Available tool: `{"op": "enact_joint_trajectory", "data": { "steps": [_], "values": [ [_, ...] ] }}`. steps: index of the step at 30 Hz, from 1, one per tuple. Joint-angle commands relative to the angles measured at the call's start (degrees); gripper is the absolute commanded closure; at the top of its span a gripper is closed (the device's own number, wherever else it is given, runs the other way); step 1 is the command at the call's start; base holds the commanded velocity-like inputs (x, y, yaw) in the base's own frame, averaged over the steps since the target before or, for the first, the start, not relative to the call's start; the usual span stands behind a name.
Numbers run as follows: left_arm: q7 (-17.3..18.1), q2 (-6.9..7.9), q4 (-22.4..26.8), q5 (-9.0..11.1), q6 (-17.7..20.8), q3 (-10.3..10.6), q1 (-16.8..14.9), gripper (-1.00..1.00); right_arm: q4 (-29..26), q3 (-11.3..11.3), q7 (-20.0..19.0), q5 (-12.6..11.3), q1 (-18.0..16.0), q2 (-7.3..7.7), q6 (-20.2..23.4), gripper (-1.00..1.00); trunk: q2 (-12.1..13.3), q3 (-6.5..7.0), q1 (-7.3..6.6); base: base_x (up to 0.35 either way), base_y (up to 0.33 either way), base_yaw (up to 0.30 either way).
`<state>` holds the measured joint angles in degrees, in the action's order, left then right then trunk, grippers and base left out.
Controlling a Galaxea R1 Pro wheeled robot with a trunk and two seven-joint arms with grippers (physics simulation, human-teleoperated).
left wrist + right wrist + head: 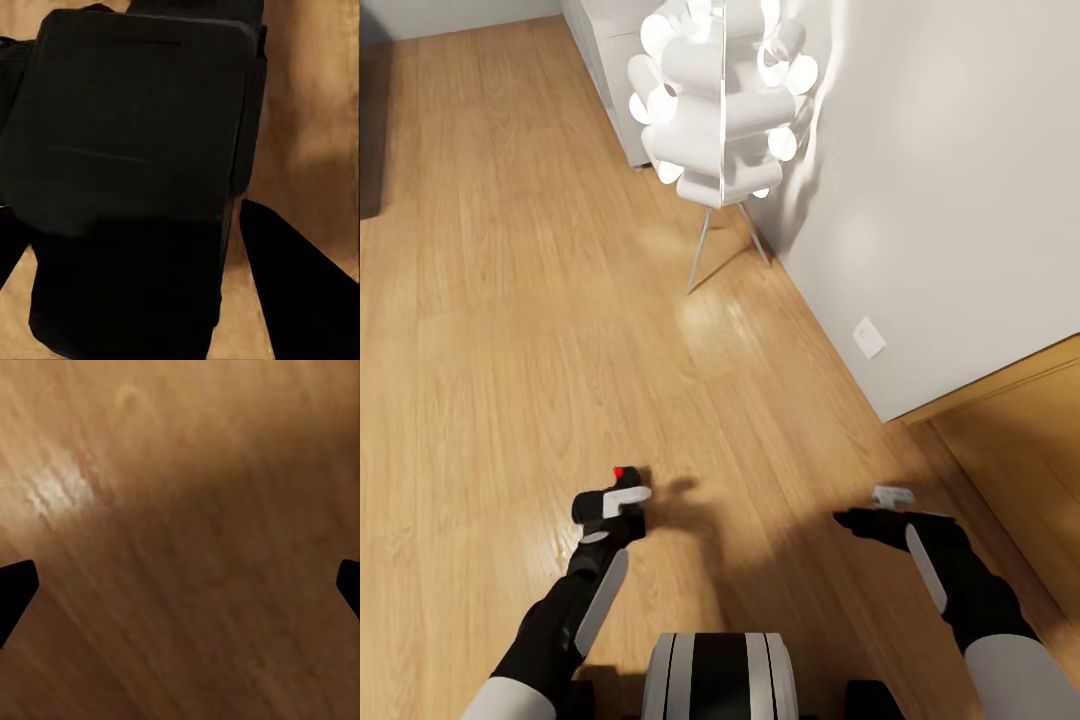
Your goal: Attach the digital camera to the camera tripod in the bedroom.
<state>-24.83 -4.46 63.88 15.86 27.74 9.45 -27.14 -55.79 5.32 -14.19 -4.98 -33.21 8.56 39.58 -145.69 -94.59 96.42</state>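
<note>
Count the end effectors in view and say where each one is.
2. The left end effector hangs low over the wood floor, shut on the digital camera. The right end effector hangs opposite, open and empty.

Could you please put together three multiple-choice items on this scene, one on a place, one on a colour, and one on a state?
1. Where does the white lamp stand?
A. on the wood floor beside the grey wall
B. on a bed
C. on a table

2. What colour is the round button on the digital camera?
A. blue
B. red
C. green

3. What is the state of the right gripper?
A. shut on the camera
B. shut on a cable
C. open, holding nothing

Answers: 1 A, its thin legs rest on the floor by the wall. 2 B, a red dot shows above the left gripper. 3 C, the right wrist view shows its fingertips far apart over bare floor.
</note>
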Motion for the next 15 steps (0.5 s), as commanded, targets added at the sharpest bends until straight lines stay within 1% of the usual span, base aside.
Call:
{"op": "enact_joint_trajectory", "data": {
  "steps": [1, 2, 4, 6, 8, 9, 12, 13, 15],
  "values": [
    [-0.5, 0.01, 2.4, 0.5, 0.7, 0.1, 0.0, 1.00, -0.6, 0.0, 0.0, -0.5, 0.0, -0.22, 0.5, -1.00, 0.0, -0.03, -0.01, 0.000, 0.000, 0.000],
    [-0.5, -0.15, 5.5, 0.6, 2.0, 0.2, 0.0, 1.00, -2.5, 0.0, 0.0, -0.6, 0.0, -0.51, 0.9, -1.00, 0.0, -0.03, -0.01, 0.000, 0.000, 0.000],
    [-0.5, -0.42, 7.6, 0.6, 3.2, 0.2, 0.0, 1.00, -4.5, 0.0, 0.0, -0.6, 0.0, -0.63, 1.2, -1.00, 0.0, -0.03, -0.01, 0.000, 0.000, 0.000],
    [-0.6, -1.55, 11.3, 0.6, 5.3, 0.2, 0.0, 1.00, -10.0, 0.1, -0.1, -0.7, 0.0, -0.69, 2.0, -1.00, 0.0, -0.03, -0.01, 0.000, 0.000, 0.000],
    [-0.6, -2.40, 12.8, 0.5, 5.9, 0.2, 0.0, 1.00, -12.8, 0.1, -0.1, -0.8, 0.0, -0.68, 2.9, -1.00, 0.0, -0.03, -0.01, 0.000, 0.000, 0.000],
    [-16.3, -5.27, 16.1, 5.2, 6.1, 1.3, 0.0, 1.00, -18.6, 0.0, -0.7, -0.9, 0.0, -0.56, 9.6, -1.00, 0.0, -0.03, -0.01, 0.000, 0.000, 0.000],
    [-16.8, -5.25, 16.3, 6.2, 6.1, 2.6, 0.0, 1.00, -18.4, 0.0, -0.7, -1.0, 0.0, -0.56, 9.6, -1.00, 0.0, -0.03, -0.01, 0.000, 0.000, 0.000],
    [-17.0, -5.23, 16.4, 6.6, 6.0, 3.8, 0.0, 1.00, -18.2, 0.0, -0.7, -1.0, 0.0, -0.56, 9.6, -1.00, 0.0, -0.03, -0.01, 0.000, 0.000, 0.000],
    [-17.2, -5.19, 16.6, 6.9, 6.0, 5.1, 0.0, 1.00, -17.9, 0.0, -0.7, -1.0, 0.0, -0.55, 9.6, -1.00, 0.0, -0.03, -0.01, 0.000, 0.000, 0.000]
  ]
}}
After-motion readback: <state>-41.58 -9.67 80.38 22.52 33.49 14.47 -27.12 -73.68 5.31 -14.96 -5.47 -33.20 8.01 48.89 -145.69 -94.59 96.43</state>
